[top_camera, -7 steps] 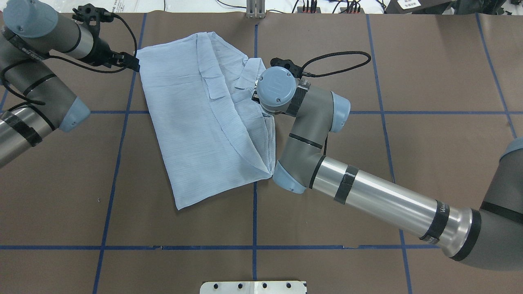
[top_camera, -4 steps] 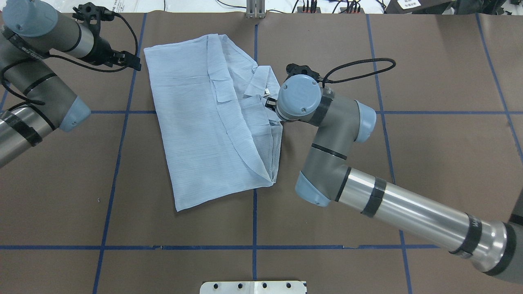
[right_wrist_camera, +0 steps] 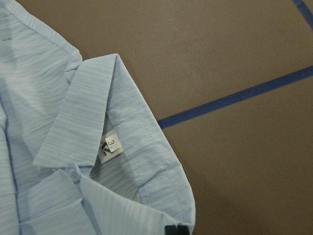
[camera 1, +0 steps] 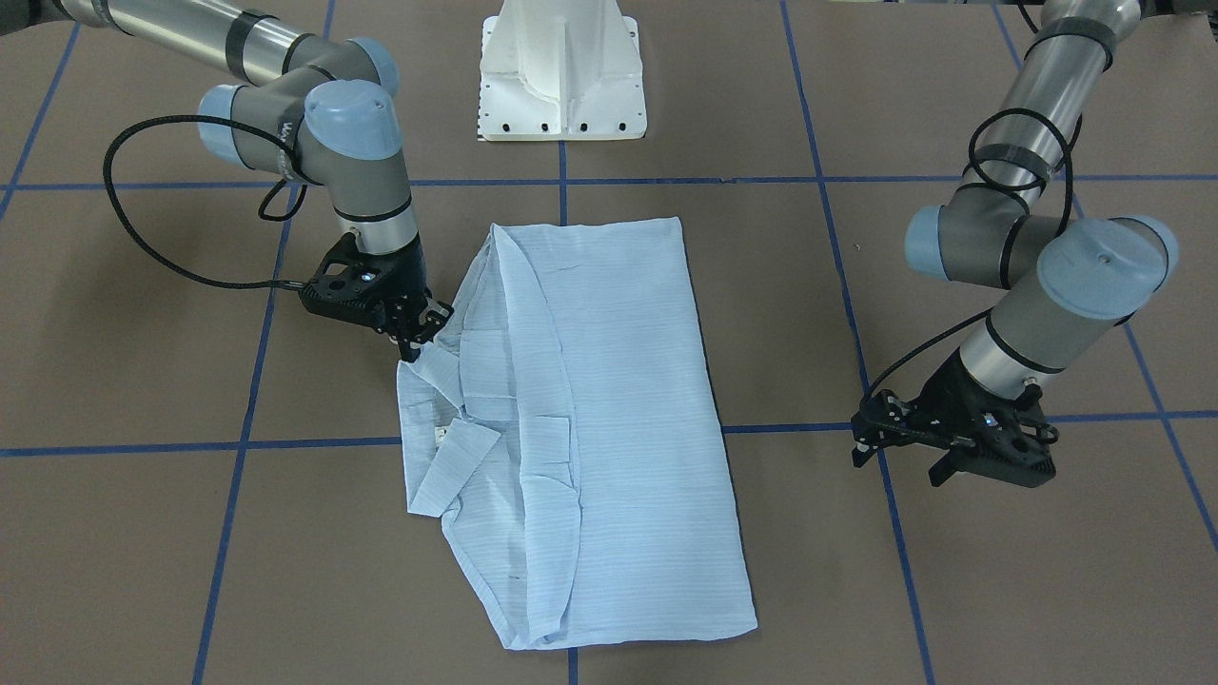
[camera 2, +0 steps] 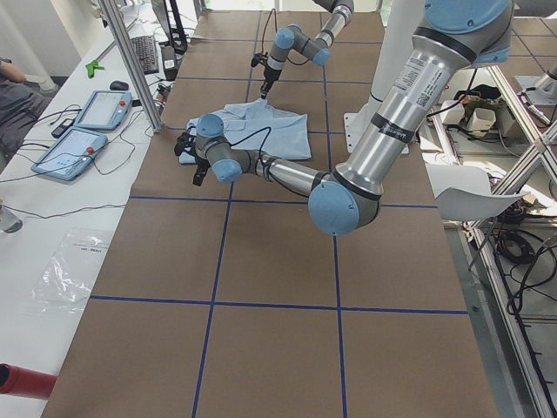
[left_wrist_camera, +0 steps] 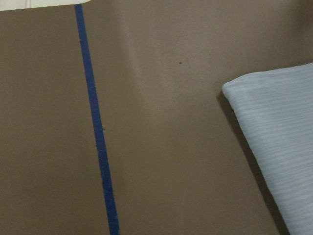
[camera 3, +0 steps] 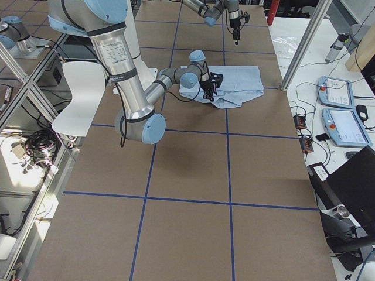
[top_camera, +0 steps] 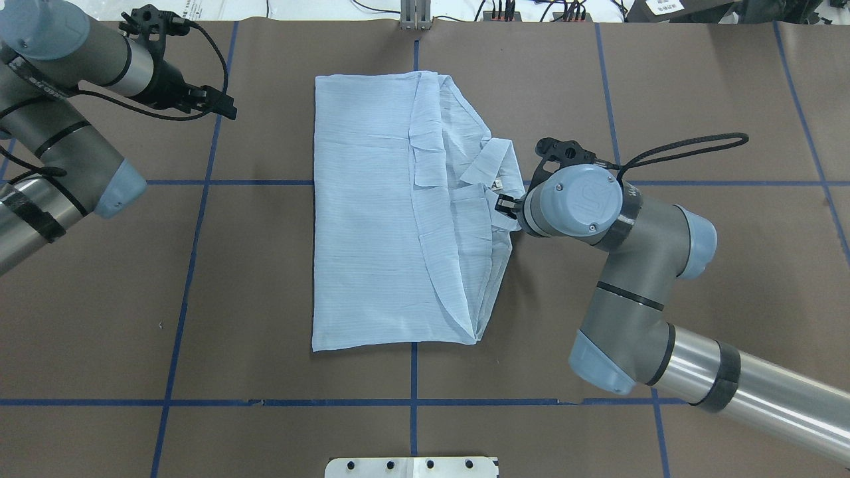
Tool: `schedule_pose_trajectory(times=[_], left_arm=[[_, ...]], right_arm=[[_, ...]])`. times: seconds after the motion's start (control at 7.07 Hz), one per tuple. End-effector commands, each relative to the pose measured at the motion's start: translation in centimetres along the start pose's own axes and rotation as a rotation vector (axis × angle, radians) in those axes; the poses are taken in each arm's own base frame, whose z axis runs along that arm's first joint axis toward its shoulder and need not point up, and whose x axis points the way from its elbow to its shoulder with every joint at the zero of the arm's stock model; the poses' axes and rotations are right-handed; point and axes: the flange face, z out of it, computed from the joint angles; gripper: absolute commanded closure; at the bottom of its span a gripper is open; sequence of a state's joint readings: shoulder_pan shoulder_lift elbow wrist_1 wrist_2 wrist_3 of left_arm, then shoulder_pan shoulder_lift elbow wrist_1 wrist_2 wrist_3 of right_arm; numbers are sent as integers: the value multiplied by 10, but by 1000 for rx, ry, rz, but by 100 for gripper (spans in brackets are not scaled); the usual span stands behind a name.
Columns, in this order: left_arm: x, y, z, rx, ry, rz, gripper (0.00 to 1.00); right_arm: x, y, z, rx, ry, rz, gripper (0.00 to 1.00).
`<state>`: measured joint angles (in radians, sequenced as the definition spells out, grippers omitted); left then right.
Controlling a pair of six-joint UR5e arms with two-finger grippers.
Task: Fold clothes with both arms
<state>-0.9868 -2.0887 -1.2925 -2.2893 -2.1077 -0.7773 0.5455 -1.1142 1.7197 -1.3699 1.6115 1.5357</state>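
Observation:
The pale blue striped shirt (top_camera: 372,219) lies folded lengthwise on the brown table, square to the tape grid, with its collar (top_camera: 491,162) on its right side. It also shows in the front view (camera 1: 618,409). My right gripper (top_camera: 506,206) is shut on the shirt's edge just below the collar; in the front view (camera 1: 416,333) it pinches the cloth low on the table. The right wrist view shows the collar and its size label (right_wrist_camera: 110,145). My left gripper (camera 1: 899,461) is open and empty, off the shirt's left side (top_camera: 224,107). The left wrist view shows only a shirt corner (left_wrist_camera: 283,147).
The white mounting pedestal (camera 1: 561,86) stands at the robot's edge of the table. Blue tape lines (top_camera: 413,372) cross the brown surface. A side bench with tablets (camera 2: 87,131) runs along the far edge, and white panels of the robot's own stand show beside the arms.
My right gripper has dragged the shirt to the right, turning it square to the grid. The left gripper has stayed open and in place.

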Motion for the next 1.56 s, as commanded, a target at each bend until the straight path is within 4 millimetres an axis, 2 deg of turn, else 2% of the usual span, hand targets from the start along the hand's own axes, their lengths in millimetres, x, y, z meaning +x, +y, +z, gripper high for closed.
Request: schedule_pose_trajectory(times=[0.0, 0.14, 0.28, 0.42, 0.57, 0.71, 0.85, 0.99, 1.13, 1.41], left_arm=[[2, 4, -3, -2, 9, 4, 0], [2, 4, -4, -1, 10, 5, 0], [2, 4, -4, -1, 10, 5, 0], [0, 6, -3, -3, 7, 3, 0], [0, 6, -3, -4, 7, 3, 0], [0, 7, -3, -6, 10, 3, 0], [0, 8, -3, -15, 17, 2, 0], [-1, 9, -3, -17, 18, 1, 0], [-6, 13, -1, -24, 13, -4, 0], [-9, 17, 1, -36, 18, -5, 0]], right_arm=[[18, 5, -1, 0, 12, -6, 100], [30, 10, -9, -5, 6, -12, 100], [37, 11, -8, -8, 13, -13, 100], [39, 14, -5, -13, 21, -18, 74], [35, 20, -2, -19, 22, -106, 1], [34, 17, -3, -25, 34, -176, 0], [17, 11, -12, -33, 55, -241, 0], [-28, 13, -35, -44, 84, -280, 0], [-59, 25, -53, -79, 76, -349, 0], [-72, 84, -56, -160, 36, -543, 0]])
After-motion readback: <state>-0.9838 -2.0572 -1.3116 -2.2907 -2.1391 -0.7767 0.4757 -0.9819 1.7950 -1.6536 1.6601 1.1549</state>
